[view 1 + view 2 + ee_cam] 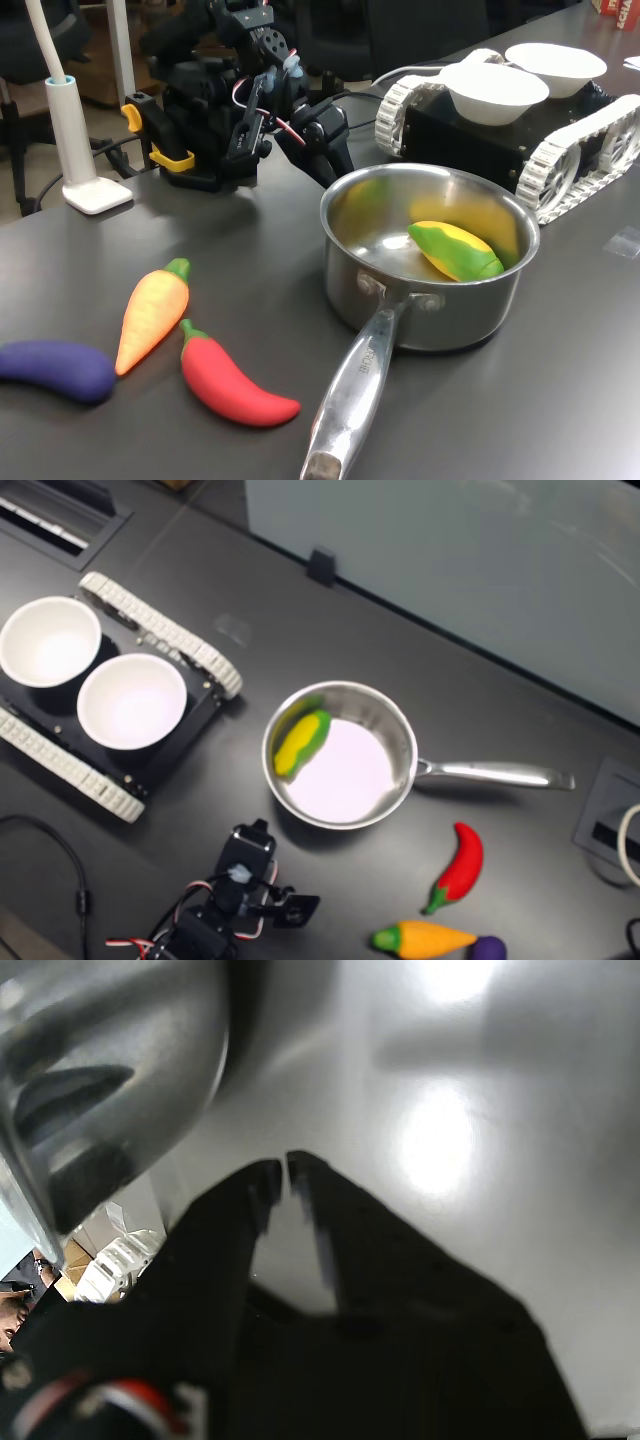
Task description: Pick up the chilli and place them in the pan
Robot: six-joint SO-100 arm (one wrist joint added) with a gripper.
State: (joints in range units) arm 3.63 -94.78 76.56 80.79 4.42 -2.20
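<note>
The chilli (pixel 235 385) lies on the surface (pixel 560 400) left of the pan's (pixel 430 300) handle in the first exterior view; the claw (pixel 287 1172) is closed and empty just beside the pan's far rim.

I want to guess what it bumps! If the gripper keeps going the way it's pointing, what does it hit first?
Probably the pan. In the first exterior view the shut gripper points down toward its near outer wall, beside the rim. Depth is unclear, so it might meet the table first.

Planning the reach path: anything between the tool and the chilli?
Only bare table between tool and chilli in the second exterior view; the pan sits beside that line.
</note>
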